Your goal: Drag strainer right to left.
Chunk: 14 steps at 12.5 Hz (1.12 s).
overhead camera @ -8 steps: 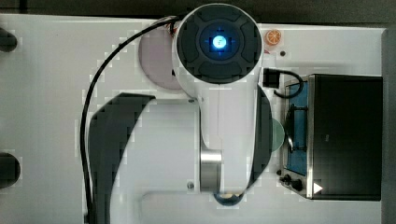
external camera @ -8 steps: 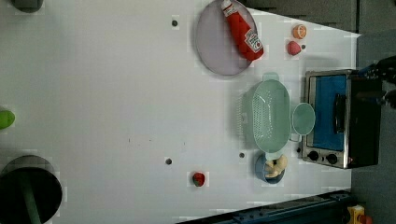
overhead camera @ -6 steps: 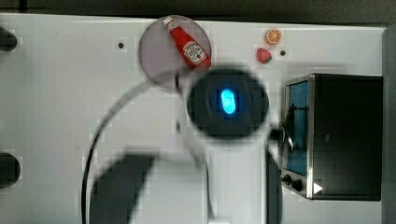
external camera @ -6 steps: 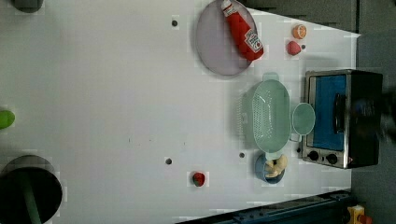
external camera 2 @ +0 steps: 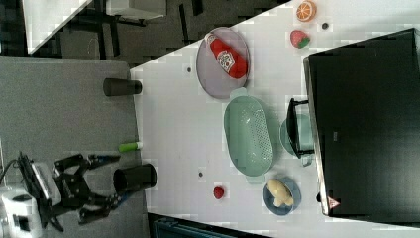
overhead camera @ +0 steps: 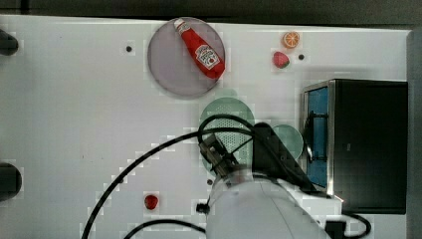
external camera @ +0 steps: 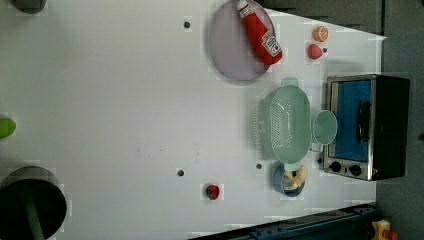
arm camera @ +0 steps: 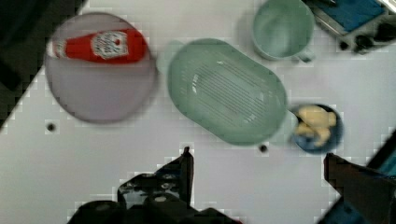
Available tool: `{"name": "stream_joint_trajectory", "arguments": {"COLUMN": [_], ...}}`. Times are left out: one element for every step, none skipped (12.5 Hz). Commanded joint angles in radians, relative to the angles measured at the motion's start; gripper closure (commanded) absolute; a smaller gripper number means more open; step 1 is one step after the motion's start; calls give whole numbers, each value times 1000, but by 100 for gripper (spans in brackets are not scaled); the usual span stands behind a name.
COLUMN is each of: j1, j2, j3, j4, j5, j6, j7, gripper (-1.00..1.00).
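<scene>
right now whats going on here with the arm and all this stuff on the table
A Franka arm hangs above the mint-green strainer, its open gripper touching nothing. The strainer sits between the grey plate holding a ketchup bottle and a small blue bowl, with a green mug and toaster oven beside it. No dragging has begun.

Top, left, right views overhead; wrist view nearer; all share strainer (external camera: 290,123).

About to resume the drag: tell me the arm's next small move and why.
Probably lower the open gripper toward the strainer. In the wrist view the fingers sit apart from its rim, nothing held, and the strainer lies between the plate and the mug.
</scene>
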Motion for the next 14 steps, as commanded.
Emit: {"name": "stream_joint_trajectory", "arguments": {"j1": [1,1,1,2,3,3,3,4,5,9,14,20,28,36], "j2": [148,184,226,269,313,360,413,467,523,577,630,680,724,762], "j3": [-14,-14,-15,-14,-12,-9,-5,-2,0,6,14,25,36,44], "j4": [-162,-211,-258,-302,-343,-378,-404,-422,-429,-431,-431,-429,-429,-429], "j5": [-3,-3,-3,-3,-3,-3,-3,-3,-3,-3,-3,-3,-3,-3], "j6": [151,234,316,402,489,581,671,757,826,875,916,967,1025,1091], "j7": [71,82,101,140,191,251,314,385,448,506,580,655,703,713], "gripper": [-100,-100,-100,-100,-100,-100,-100,-100,-100,-100,-100,-100,-100,-100]}}
